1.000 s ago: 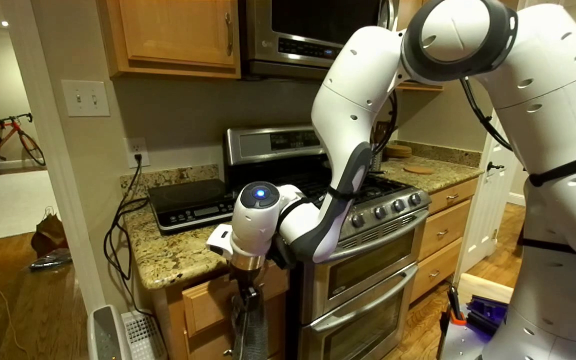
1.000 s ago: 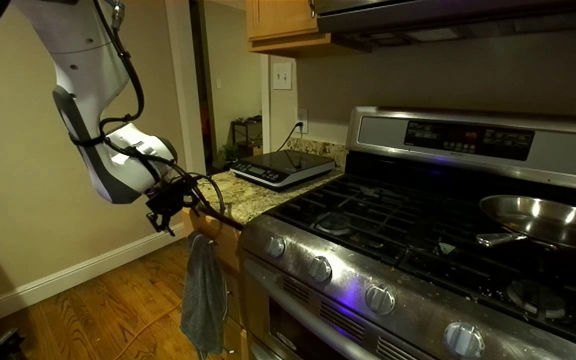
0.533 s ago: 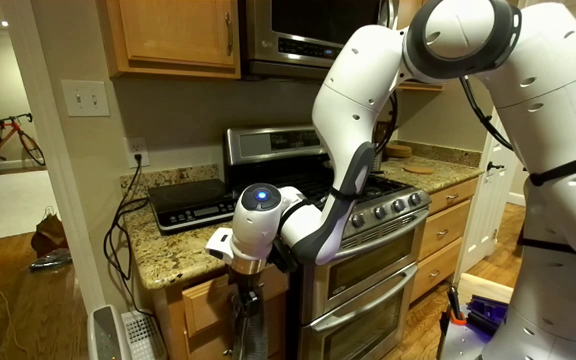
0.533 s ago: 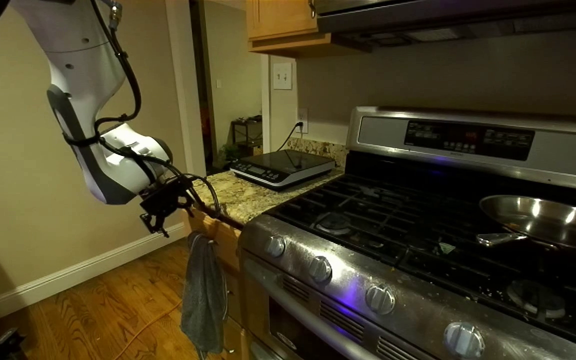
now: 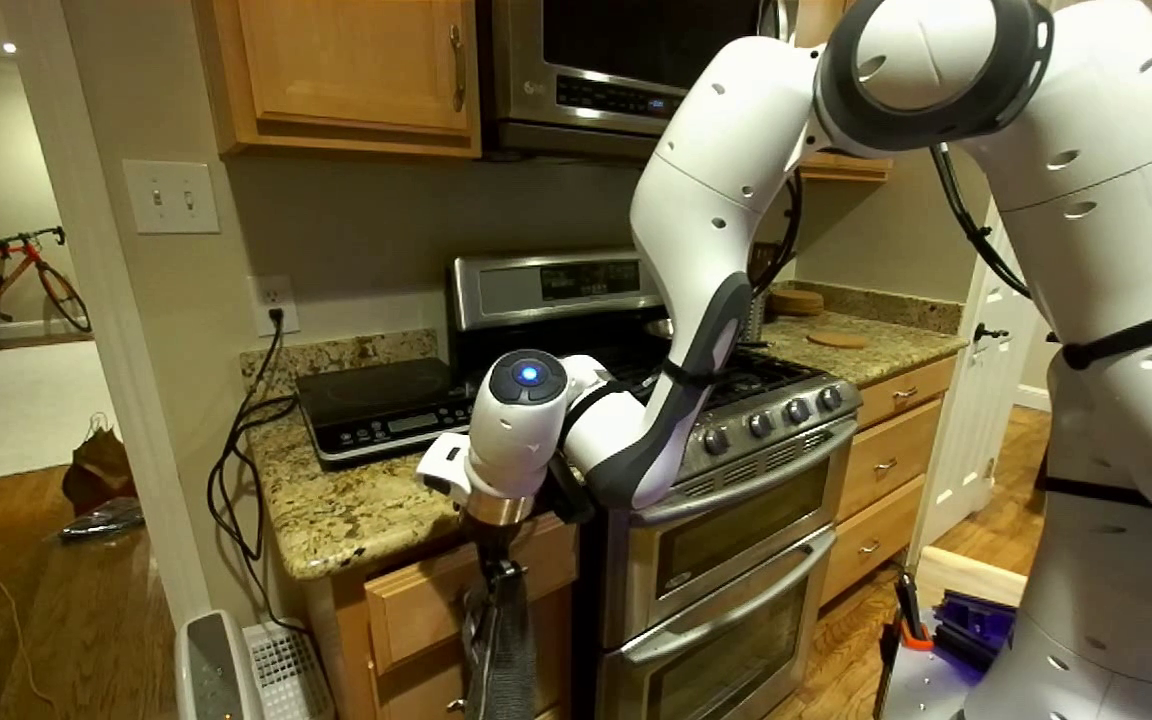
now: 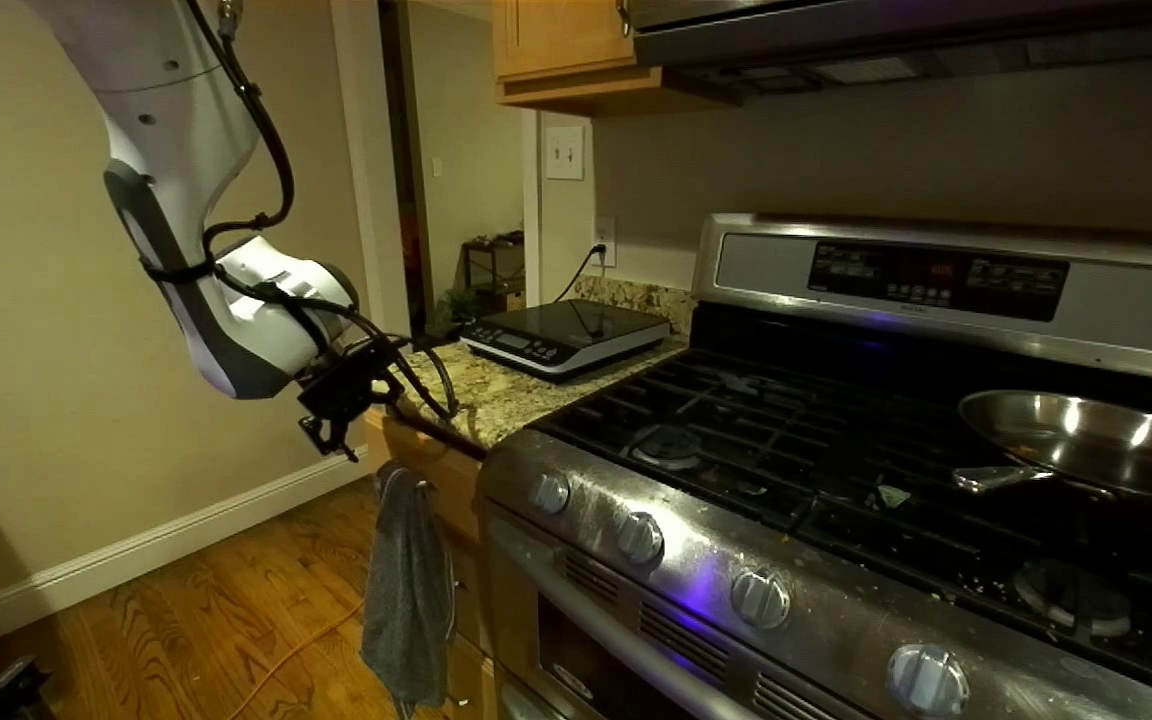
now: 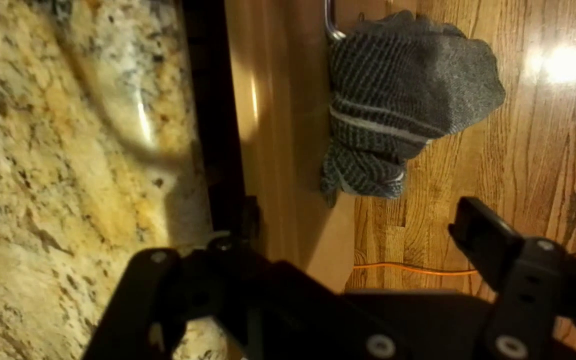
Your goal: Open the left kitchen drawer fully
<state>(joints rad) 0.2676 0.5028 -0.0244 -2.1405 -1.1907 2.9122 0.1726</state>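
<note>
The left kitchen drawer, with its honey-coloured wood front, shows under the counter in both exterior views (image 5: 414, 612) (image 6: 448, 482). In the wrist view its front (image 7: 280, 125) stands slightly out, with a dark gap (image 7: 218, 125) between it and the counter edge. A grey towel (image 7: 393, 85) hangs from the drawer's metal handle (image 7: 332, 27). My gripper (image 7: 360, 212) is open and empty, jaws wide apart. In the wrist view one finger (image 7: 251, 215) appears over the gap by the drawer's top edge; the other finger (image 7: 485, 225) is over the floor side. Contact cannot be told. The drawer's inside is dark.
The granite counter (image 7: 68, 200) borders the gap and bears a black portable cooktop (image 6: 566, 335). The stainless stove (image 6: 656, 540) stands beside the drawer. A white appliance (image 5: 216, 665) stands on the floor at the cabinet's other side. An orange cord (image 7: 413, 270) lies on the floor.
The gripper moved slightly down and away from the counter, then in the last half second up and back toward the counter. The drawer and towel show no clear movement.
</note>
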